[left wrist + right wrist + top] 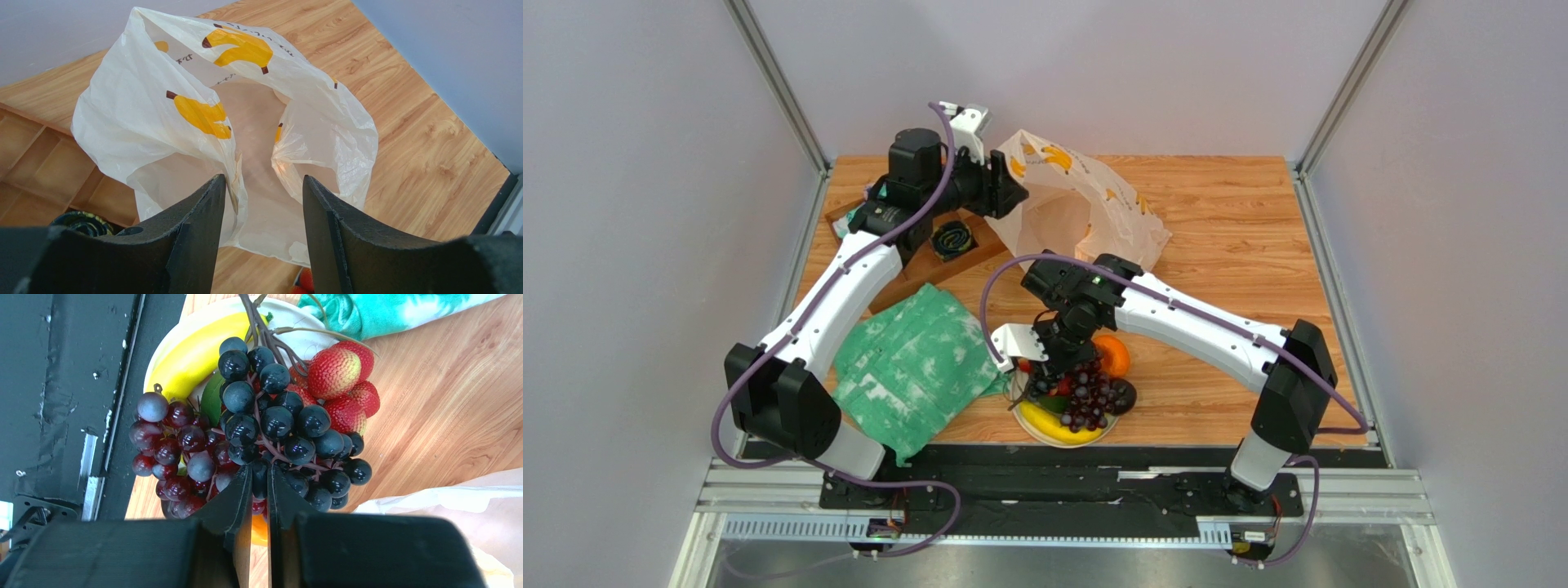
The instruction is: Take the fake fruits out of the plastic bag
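Observation:
The plastic bag (1081, 202) stands open at the back of the table, and its inside looks empty in the left wrist view (258, 122). My left gripper (264, 180) is open at the bag's mouth (1004, 184), with a fold of the rim against the left finger (209, 208). My right gripper (259, 473) is shut on a berry of the dark grape bunch (276, 422) over the white plate (294, 318). On the plate (1020, 417) lie a banana (184, 355), a red-purple grape bunch (172, 453) and red balls (344, 386). The orange (1113, 355) and a dark round fruit (1122, 396) sit beside them.
A green-white cloth (916, 361) lies left of the plate. A wooden compartment tray (916, 263) holding a dark coiled thing (952, 239) sits at the back left. The black rail (1063, 472) runs along the near edge. Grey walls close in both sides.

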